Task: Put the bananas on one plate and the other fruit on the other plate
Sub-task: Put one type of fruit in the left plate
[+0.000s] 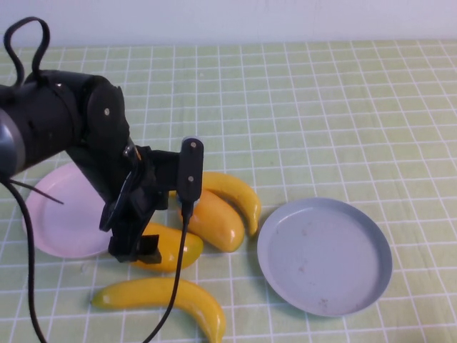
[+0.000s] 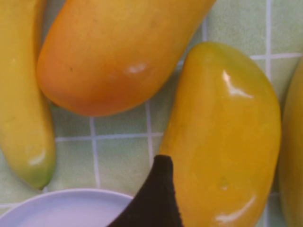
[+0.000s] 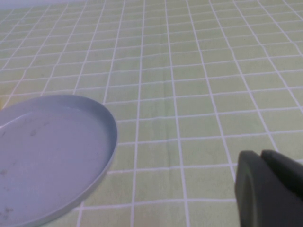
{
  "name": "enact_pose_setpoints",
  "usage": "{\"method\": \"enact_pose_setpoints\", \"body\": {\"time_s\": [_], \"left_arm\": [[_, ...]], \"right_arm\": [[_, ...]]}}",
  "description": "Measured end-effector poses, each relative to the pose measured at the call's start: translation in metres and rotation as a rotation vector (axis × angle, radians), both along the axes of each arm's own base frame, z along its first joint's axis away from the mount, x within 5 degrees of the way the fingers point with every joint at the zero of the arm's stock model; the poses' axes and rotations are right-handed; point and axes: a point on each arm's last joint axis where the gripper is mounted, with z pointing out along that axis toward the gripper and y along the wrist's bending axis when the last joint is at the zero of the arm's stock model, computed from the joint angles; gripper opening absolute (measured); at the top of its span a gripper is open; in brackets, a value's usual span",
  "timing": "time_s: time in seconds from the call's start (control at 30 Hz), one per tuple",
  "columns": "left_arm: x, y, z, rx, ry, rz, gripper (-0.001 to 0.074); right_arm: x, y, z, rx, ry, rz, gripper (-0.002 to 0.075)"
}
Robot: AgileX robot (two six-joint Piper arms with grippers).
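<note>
The grey-blue plate sits empty on the right of the checked cloth, the pink plate on the left, half under the left arm. Between them lie both bananas and both mangoes. The left gripper hangs low over the nearer mango (just beside the pink rim), which lies lengthwise under it; whether its fingers are apart I cannot tell. The right gripper, fingers together, waits beyond the grey-blue plate, farther from any fruit.
</note>
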Motion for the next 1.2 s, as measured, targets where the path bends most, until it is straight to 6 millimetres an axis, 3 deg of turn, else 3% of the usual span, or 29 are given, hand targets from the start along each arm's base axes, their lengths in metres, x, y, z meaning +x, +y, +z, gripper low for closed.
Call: {"method": "enact_pose_setpoints", "body": {"time_s": [0.77, 0.87, 0.97, 1.2], "left_arm": [[0.022, -0.007, -0.059, 0.091, 0.057, -0.078, 0.0662], [0.024, -0.008, -0.062, 0.092, 0.054, -0.078, 0.0631], [0.024, -0.008, -0.062, 0.092, 0.054, -0.079, 0.0536], [0.020, -0.006, -0.059, 0.103, 0.090, -0.053, 0.0537]], "right_arm": [[0.000, 0.000, 0.000, 0.000, 0.000, 0.000, -0.0016], [0.000, 0.000, 0.000, 0.000, 0.000, 0.000, -0.0016], [0.000, 0.000, 0.000, 0.000, 0.000, 0.000, -0.0016], [0.000, 0.000, 0.000, 0.000, 0.000, 0.000, -0.0015]]}}
